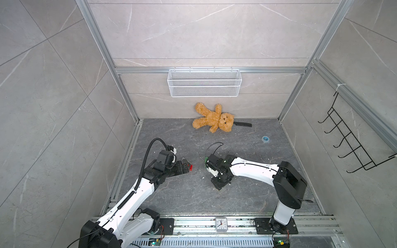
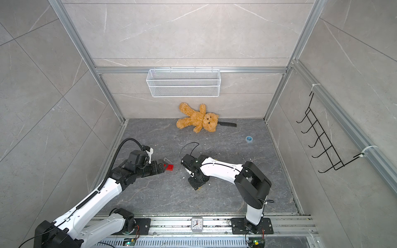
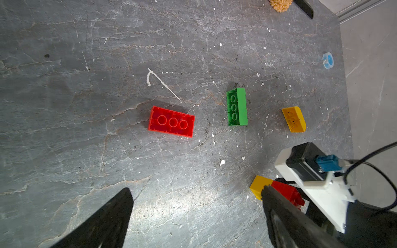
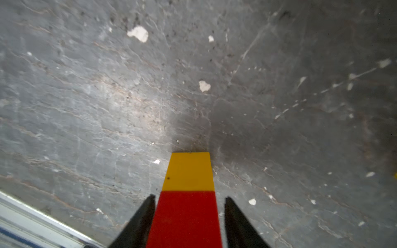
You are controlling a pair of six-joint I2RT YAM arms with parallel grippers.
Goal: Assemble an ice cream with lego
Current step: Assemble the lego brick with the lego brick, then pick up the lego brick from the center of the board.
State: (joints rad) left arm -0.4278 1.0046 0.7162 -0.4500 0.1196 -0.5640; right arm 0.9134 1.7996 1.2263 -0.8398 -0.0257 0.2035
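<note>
The right gripper (image 4: 189, 199) stands with jaws slightly parted, clear of the stem (image 4: 189, 171), whose yellow end rests on the slate (image 4: 86, 96); lifting straight away should avoid tipping it. The left gripper (image 3: 196, 190) gapes wide above the red brick (image 3: 171, 121), with the green brick (image 3: 236, 106) and cap (image 3: 294, 119) loose beyond. The slate is gritty and white-flecked, the teddy (image 1: 212, 118) far back.

Dark grey worktop (image 3: 64, 128), veined pale brown and flecked white. 1 red brick (image 3: 171, 121), 1 green brick (image 3: 237, 106), 1 yellow rounded brick (image 3: 293, 119), all plain. The ice cream stem (image 4: 189, 171) is half yellow, half red. Golden-brown teddy bear (image 1: 211, 120) with black eyes; translucent blue ring (image 3: 328, 60); white mesh basket (image 1: 204, 85); black wire rack (image 1: 351, 133); pale grey marbled walls (image 1: 43, 107)
</note>
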